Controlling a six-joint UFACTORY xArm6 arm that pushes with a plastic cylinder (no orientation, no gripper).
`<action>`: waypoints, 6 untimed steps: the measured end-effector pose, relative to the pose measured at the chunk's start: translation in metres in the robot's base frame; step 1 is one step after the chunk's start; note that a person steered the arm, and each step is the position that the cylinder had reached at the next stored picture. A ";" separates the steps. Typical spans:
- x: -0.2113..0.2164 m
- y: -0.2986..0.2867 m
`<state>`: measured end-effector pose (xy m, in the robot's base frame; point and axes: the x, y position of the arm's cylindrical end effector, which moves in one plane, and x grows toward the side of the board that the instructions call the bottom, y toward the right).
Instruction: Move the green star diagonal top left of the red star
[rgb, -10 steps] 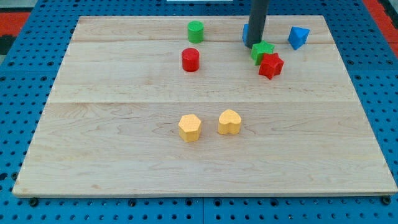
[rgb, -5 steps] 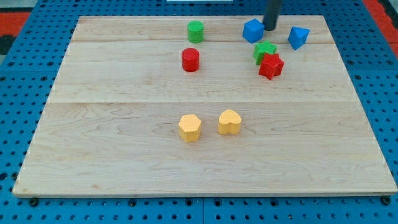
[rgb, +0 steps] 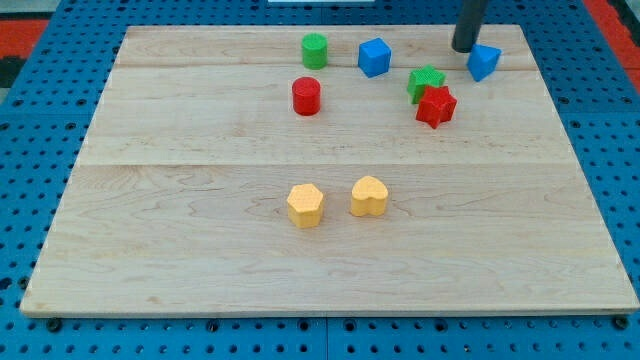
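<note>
The green star (rgb: 425, 83) lies at the view's upper right and touches the red star (rgb: 436, 105), just up and left of it. My tip (rgb: 463, 48) is near the top edge, up and right of the green star and just left of a blue block (rgb: 483, 61). It touches neither star.
A blue cube (rgb: 374, 57) sits left of the green star. A green cylinder (rgb: 314, 50) and a red cylinder (rgb: 306, 96) stand further left. A yellow hexagon (rgb: 305, 205) and a yellow heart (rgb: 369, 196) lie mid-board. The wooden board (rgb: 200, 260) ends close behind my tip.
My tip moved right along the top edge, from beside the green star to beside the right blue block. The blue cube slid left. The stars kept their places.
</note>
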<state>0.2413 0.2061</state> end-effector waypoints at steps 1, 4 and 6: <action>0.016 0.012; 0.089 -0.081; 0.089 -0.087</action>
<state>0.3305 0.1188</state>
